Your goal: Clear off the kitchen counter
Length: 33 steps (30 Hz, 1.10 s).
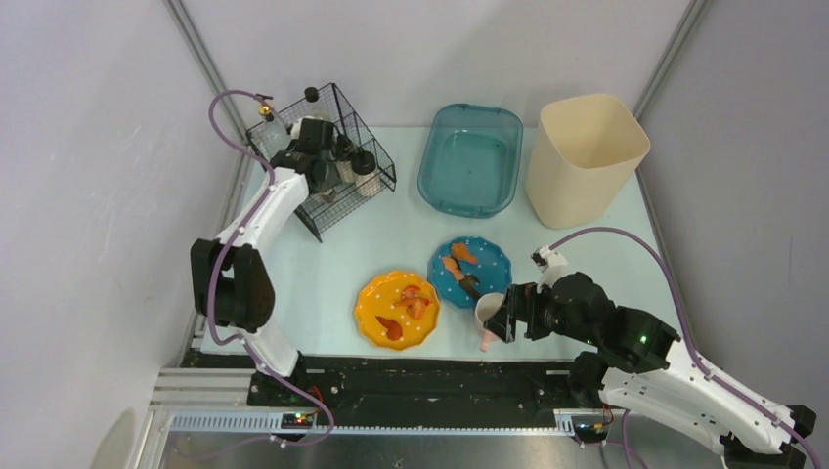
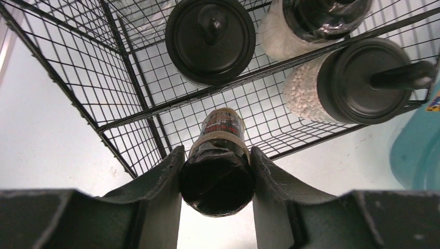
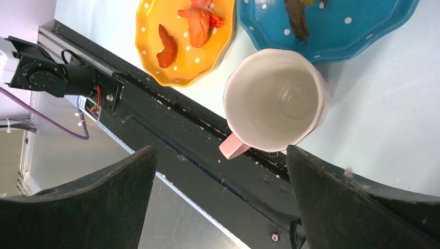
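The kitchen counter [image 1: 391, 230] is a pale mint-blue tabletop. My left gripper [image 1: 318, 156] is at the black wire rack [image 1: 364, 137] at the back left. In the left wrist view it [image 2: 217, 174] is shut on a small black-capped spice bottle [image 2: 220, 129], held over the rack's front compartment. My right gripper [image 1: 501, 318] is open by the counter's front edge. A white mug with a pink handle [image 1: 488, 315] stands there. In the right wrist view the mug [image 3: 272, 96] sits just beyond my open gripper [image 3: 219, 155], nearer the right finger, not held.
An orange plate [image 1: 396, 310] and a blue dotted plate [image 1: 470, 271] hold food scraps near the mug. A teal tub [image 1: 470, 159] and a beige bin [image 1: 585, 156] stand at the back. Black-lidded jars [image 2: 210, 39] fill the rack. The black front rail [image 3: 207, 150] lies just in front of the mug's handle.
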{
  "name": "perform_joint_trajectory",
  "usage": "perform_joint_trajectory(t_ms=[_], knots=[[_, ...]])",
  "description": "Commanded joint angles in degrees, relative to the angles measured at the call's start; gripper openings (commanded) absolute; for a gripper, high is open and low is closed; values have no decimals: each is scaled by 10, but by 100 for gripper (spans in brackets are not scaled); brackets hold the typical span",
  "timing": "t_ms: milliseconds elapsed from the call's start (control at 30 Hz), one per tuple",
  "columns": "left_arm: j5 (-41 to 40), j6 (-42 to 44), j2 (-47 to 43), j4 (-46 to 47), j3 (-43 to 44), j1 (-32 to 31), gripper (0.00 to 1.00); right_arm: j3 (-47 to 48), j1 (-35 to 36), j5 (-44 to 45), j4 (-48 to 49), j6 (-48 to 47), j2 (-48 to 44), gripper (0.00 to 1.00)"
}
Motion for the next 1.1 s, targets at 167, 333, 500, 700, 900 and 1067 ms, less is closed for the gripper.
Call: perform_joint_trajectory(t_ms=[167,333,500,700,900,1067], knots=[[-3,-9,41,3,18,6,8,9,4,10,18,-12,-10,100],[-7,-8,57,1,17,6,20,2,3,10,16,-16,-16,100],[-13,-8,64,-1,15,6,39,-1,3,16,9,-16,-24,100],[-14,-9,68,-5,16,6,60,-1,4,17,8,-18,-26,100],[-12,-11,48,-10,17,5,76,0,4,16,13,-21,-29,100],[-6,-8,-6,-17,9,-3,95,19,4,22,6,-24,-20,100]])
